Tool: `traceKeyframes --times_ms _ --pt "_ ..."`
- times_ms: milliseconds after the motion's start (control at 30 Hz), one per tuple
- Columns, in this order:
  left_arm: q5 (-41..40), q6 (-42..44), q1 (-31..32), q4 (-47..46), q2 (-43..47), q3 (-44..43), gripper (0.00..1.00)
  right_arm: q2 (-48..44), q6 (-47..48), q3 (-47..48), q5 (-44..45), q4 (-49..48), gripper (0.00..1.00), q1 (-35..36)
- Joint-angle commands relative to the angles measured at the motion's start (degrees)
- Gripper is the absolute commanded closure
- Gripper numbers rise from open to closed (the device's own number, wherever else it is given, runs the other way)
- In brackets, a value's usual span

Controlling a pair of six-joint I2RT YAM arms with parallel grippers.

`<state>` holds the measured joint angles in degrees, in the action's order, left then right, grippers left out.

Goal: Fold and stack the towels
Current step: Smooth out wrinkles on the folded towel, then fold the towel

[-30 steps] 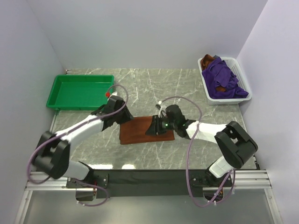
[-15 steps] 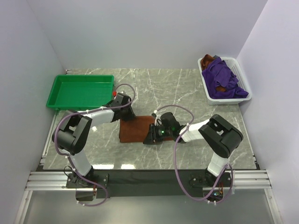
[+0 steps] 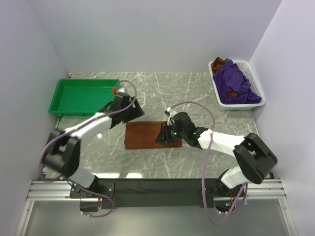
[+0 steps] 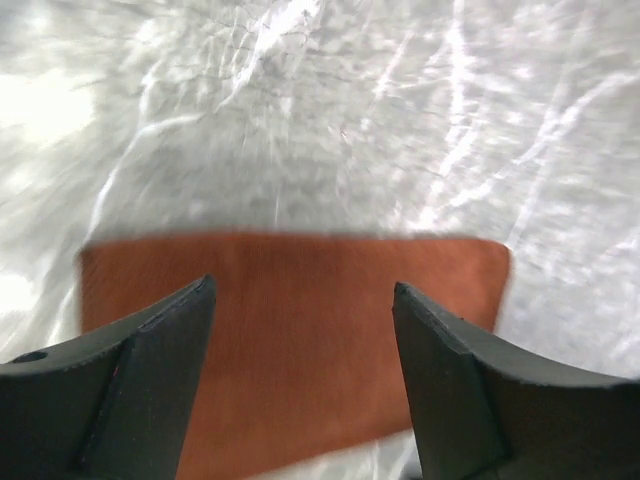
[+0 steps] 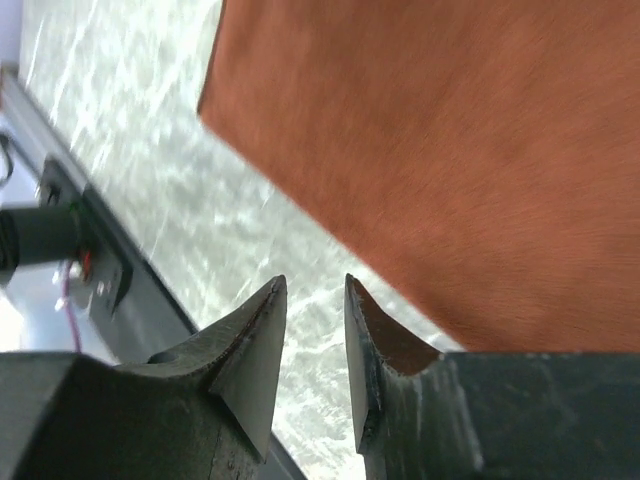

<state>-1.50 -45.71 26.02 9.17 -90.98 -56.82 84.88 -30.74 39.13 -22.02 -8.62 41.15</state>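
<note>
The left gripper (image 4: 302, 288) hangs wide open and empty above the flat rust-brown towel (image 4: 300, 350), while the right gripper (image 5: 312, 288) is narrowly parted, holding nothing, with the towel edge just beside it.

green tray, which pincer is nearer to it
Left. The left pincer hovers just off the near right corner of the green tray; the right pincer is farther right, over the right end of the rust-brown towel.
</note>
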Motion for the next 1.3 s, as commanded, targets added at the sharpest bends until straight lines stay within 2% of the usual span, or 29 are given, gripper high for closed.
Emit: traceKeyframes --times_ms 0,100,233,500,600,633,700,800,900,1000,1033,1067,1100,1133,1200,1267 --pt "-5.60 -0.42 -0.01 5.58 10.72 3.46 0.24 -3.58 2.97 2.70 9.61 7.73 0.62 -2.11" --pt "-7.81 -2.00 0.08 9.55 15.91 8.02 0.30 -4.19 2.62 2.35 12.43 11.08 0.62 -3.35" --pt "-6.51 -3.94 0.00 7.71 20.40 17.24 0.34 -4.46 1.30 0.07 13.15 12.05 0.63 -6.24" --pt "-3.95 -7.28 0.87 -0.02 15.57 23.59 0.38 -0.07 0.33 -2.22 9.46 11.52 0.63 -14.68" --pt "-2.81 -9.39 1.14 -1.69 13.99 25.08 0.48 2.04 0.42 -1.61 8.66 11.87 0.63 -17.50" --pt "-2.37 -10.09 1.40 -2.57 13.55 26.05 0.59 2.56 0.42 -1.52 8.49 11.96 0.63 -18.20" --pt "-1.23 -13.34 3.15 -3.71 13.46 27.80 0.71 3.71 0.42 -0.38 8.75 12.49 0.63 -20.05" --pt "0.09 -19.48 8.33 -6.44 13.55 29.22 0.72 3.98 0.86 1.73 10.94 13.63 0.63 -22.50" --pt "0.97 -25.46 14.05 -8.73 14.07 30.62 0.69 2.93 2.35 4.89 12.79 15.91 0.63 -23.83" --pt "-0.60 -27.50 16.25 -6.99 16.79 30.54 0.55 -0.41 6.30 7.88 14.46 18.11 0.61 -23.04" --pt "-1.57 -27.59 16.25 -5.84 19.24 30.28 0.47 -1.29 8.48 8.50 15.16 18.46 0.59 -21.13" --pt "-2.45 -27.15 16.25 -4.70 20.57 30.10 0.44 -2.95 9.55 9.63 16.73 19.68 0.57 -19.63" --pt "-3.41 -26.71 16.25 -1.55 21.97 29.40 0.40 -3.75 10.78 10.17 18.14 20.22 0.48 -17.52" --pt "-5.77 -26.36 16.17 0.13 24.60 28.87 0.32 -4.54 12.79 10.61 21.55 20.83 0.44 -13.41" --pt "-7.02 -24.52 15.12 3.47 26.98 27.21 0.24 -6.04 14.39 11.49 24.30 21.45 0.35 -8.56" --pt "-8.51 -22.15 12.93 7.78 29.80 26.15 0.14 -6.40 15.45 11.84 25.97 21.54 0.33 -2.25"
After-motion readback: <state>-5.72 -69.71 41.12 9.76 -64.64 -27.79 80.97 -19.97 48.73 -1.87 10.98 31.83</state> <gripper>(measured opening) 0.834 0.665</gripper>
